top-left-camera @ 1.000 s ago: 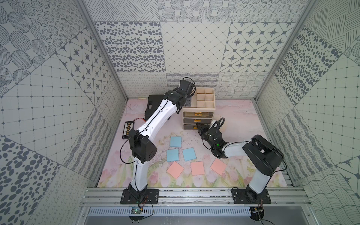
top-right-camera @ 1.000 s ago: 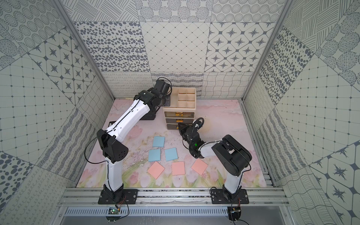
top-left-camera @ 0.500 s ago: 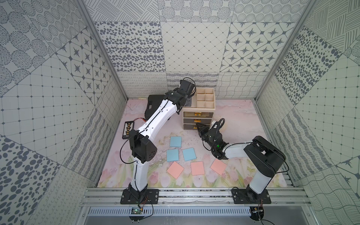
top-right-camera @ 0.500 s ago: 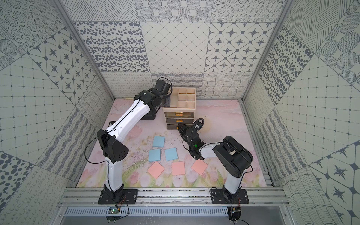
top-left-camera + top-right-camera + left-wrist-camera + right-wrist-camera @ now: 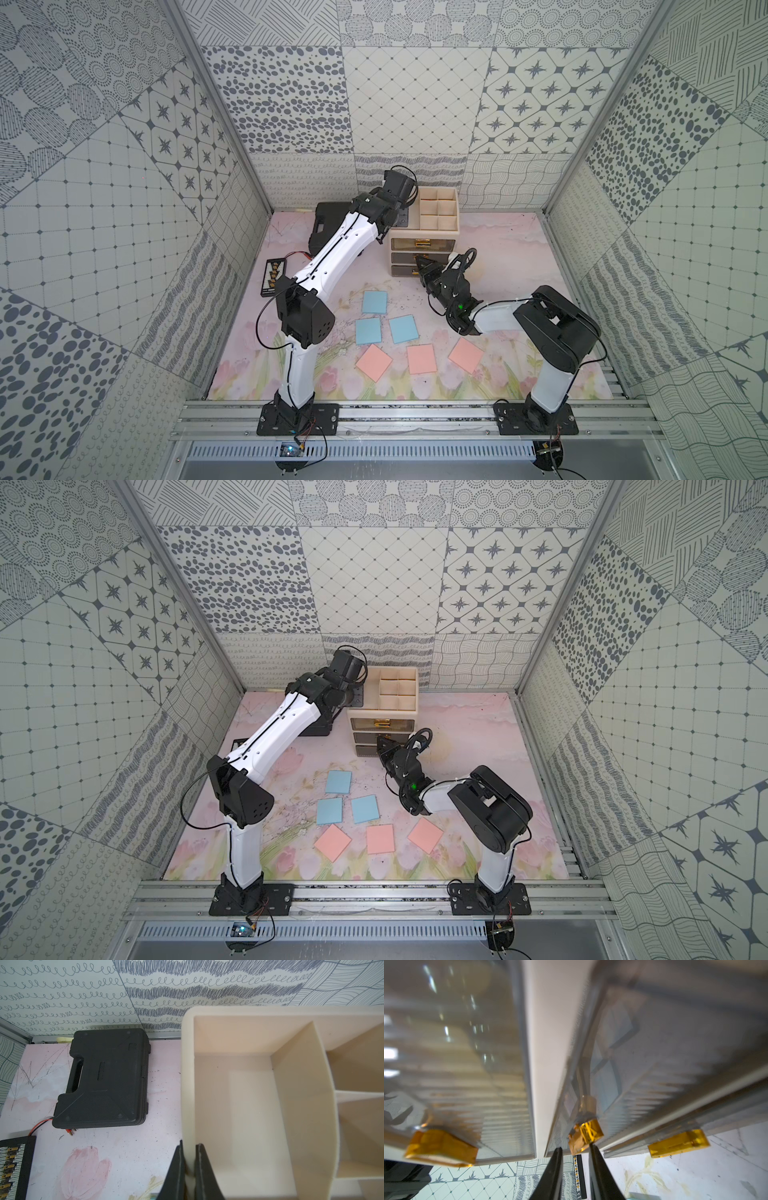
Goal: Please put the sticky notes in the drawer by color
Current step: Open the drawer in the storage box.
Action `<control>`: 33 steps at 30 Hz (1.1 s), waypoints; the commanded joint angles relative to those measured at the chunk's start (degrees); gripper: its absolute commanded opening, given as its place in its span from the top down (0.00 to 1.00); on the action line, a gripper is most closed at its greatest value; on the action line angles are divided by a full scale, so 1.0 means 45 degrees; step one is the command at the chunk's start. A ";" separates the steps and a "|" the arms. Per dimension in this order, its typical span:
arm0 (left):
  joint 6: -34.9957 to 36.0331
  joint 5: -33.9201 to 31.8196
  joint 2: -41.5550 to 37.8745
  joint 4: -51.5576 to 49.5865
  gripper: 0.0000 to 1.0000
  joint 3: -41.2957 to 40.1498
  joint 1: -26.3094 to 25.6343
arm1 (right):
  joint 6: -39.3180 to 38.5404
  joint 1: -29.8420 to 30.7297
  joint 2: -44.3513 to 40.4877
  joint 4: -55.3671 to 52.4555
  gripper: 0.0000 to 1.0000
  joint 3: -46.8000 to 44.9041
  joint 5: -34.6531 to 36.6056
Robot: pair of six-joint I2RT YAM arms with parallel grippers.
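From where I stand, the left gripper is pinching the drawer cabinet's tray wall and six sticky notes lie in front, so the right gripper, its jaws narrowly parted at the middle gold handle, should close squarely, then pull straight.

Tabletop: sticky notes, drawer, case.
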 commanded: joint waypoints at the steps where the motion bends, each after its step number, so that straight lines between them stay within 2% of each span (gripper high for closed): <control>1: 0.0328 0.0519 -0.0048 -0.0554 1.00 -0.0094 -0.0171 | -0.0017 0.0011 0.0519 0.0422 0.75 0.0572 0.0372; 8: 0.0299 0.0739 -0.0172 -0.0318 1.00 -0.0301 -0.0161 | -0.0246 0.0050 0.0432 -0.0199 0.74 0.0484 0.1148; 11: 0.0212 0.0889 -0.0222 -0.0209 1.00 -0.0384 -0.0161 | -0.0164 0.0050 0.0411 -0.0510 0.66 0.0330 0.1415; 13: 0.0157 0.0964 -0.0222 -0.0180 1.00 -0.0401 -0.0190 | -0.0033 0.0050 0.0486 -0.0532 0.65 0.0287 0.1516; 18: 0.0133 0.1033 -0.0202 -0.0132 1.00 -0.0401 -0.0180 | -0.0213 0.0148 0.0669 -0.0652 0.71 0.0447 0.1789; 29: 0.0214 0.1130 -0.0241 -0.0052 1.00 -0.0537 -0.0200 | -0.0702 0.0280 0.1716 0.0375 0.72 0.0935 0.2477; 33: 0.0230 0.1102 -0.0261 -0.0024 1.00 -0.0629 -0.0202 | -0.1148 0.0440 0.1496 -0.0282 0.78 0.1108 0.2878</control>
